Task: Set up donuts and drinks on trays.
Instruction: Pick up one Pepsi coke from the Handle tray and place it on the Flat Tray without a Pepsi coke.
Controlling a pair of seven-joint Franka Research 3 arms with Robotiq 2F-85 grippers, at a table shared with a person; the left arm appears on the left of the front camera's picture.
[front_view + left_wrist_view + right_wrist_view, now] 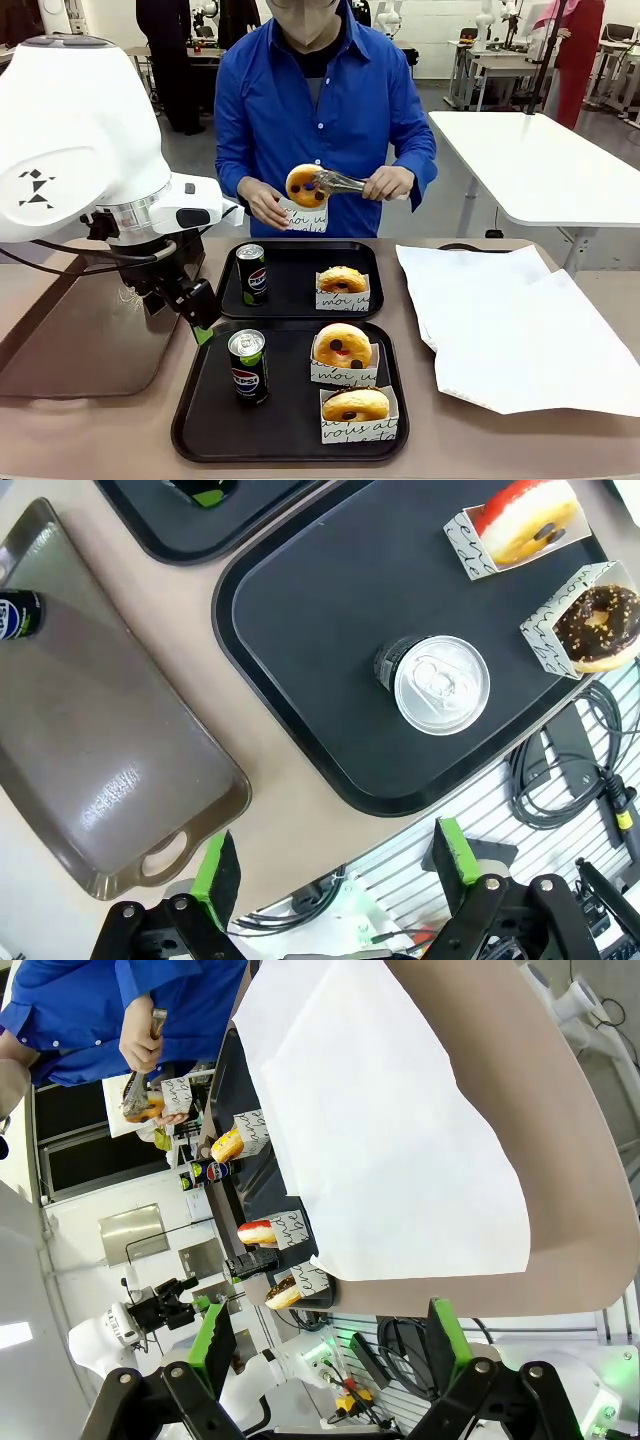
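Trays (200,440), three, are lying on the counter (100,440), each carrying one can (248,366); three donuts (343,345) are sitting on them, a fourth (305,185) being held in the person's tongs (345,183). Left pincer (335,865) and right pincer (330,1335) are both hanging released.

Even, bright overhead light fills the room, leaving only faint, soft shadows on the table (120,440). Glare streaks the brown tray (110,780) and the silver can top (441,684) in the left wrist view. Both wrist views bend at their edges, and the white arm (70,140) close to the front camera looks soft.
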